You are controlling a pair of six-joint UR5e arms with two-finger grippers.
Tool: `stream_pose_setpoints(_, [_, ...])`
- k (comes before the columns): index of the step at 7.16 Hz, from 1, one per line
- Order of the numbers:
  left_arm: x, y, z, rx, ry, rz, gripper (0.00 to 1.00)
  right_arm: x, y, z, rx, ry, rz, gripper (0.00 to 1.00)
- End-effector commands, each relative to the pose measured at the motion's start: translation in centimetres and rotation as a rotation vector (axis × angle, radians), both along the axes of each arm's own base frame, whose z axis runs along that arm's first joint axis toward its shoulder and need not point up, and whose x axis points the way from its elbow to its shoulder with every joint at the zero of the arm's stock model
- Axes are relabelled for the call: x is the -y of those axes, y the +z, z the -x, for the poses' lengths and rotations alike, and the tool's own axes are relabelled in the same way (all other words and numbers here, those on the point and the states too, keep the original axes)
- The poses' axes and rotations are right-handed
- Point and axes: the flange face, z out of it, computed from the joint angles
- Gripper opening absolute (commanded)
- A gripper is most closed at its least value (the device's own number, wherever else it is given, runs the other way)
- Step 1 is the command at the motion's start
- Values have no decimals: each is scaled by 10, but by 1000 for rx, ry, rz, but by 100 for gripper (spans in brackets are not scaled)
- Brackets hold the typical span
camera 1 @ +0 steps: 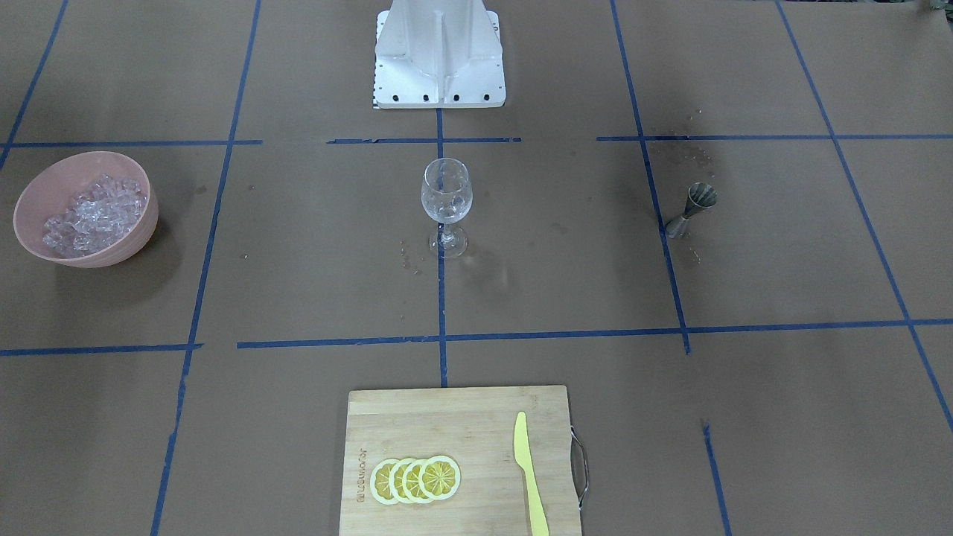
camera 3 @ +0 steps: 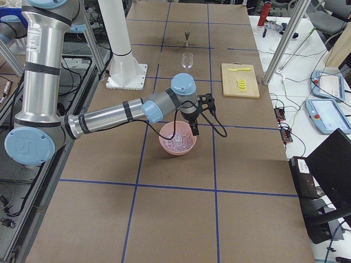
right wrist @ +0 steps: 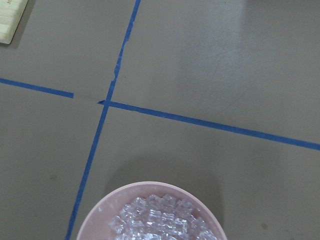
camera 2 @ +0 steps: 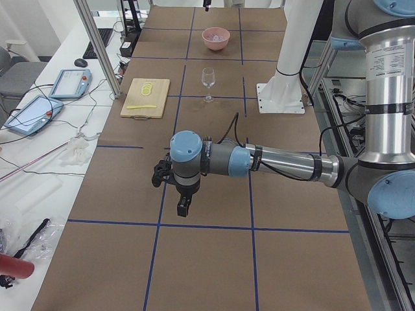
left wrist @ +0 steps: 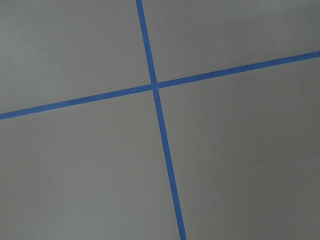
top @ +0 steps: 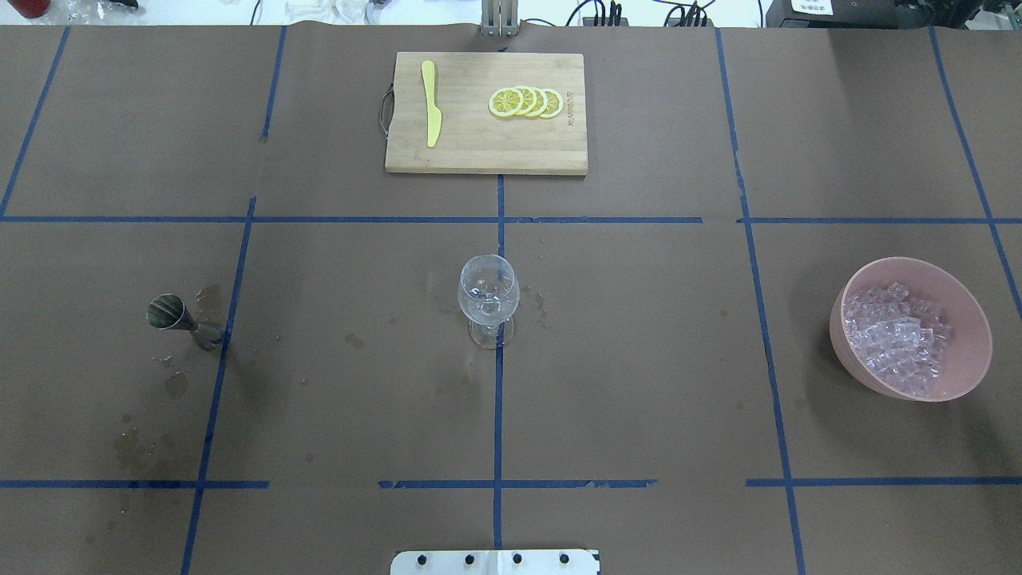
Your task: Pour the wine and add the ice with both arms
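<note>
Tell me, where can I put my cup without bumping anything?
Bare paper lies between the wine glass and the pink bowl, and between the glass and the metal jigger. The cutting board is crowded: lemon slices and a knife.

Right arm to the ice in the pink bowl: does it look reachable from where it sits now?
Probably yes. The right gripper hangs close to the pink bowl, which is open-topped, and nothing covers the ice or stands close by.

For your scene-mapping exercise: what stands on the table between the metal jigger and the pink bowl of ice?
The wine glass stands roughly midway between the jigger and the bowl of ice, on a blue tape line, as the overhead view shows.
</note>
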Motion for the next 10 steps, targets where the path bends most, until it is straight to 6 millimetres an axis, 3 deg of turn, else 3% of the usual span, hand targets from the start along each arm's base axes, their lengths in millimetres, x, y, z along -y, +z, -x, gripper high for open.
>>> stream_pose_setpoints(1, [6,-5,0,0,0,-13,100,-50,35,24,-7,74,-20,99])
stream_pose_setpoints(3, [7,-7,0,0,0,-16,100,-57,33,57,10,124,51,74])
stream_pose_setpoints(4, [8,-5,0,0,0,-12,100,-60,33,77,12,172,88,70])
stream_pose_setpoints(5, [8,-6,0,1,0,-15,100,-64,37,101,-26,209,73,70])
stream_pose_setpoints(6, [8,-6,0,1,1,-14,100,-66,46,112,-48,208,77,70])
stream_pose_setpoints(10, [8,-5,0,1,1,-13,100,-72,67,142,-124,193,36,70])
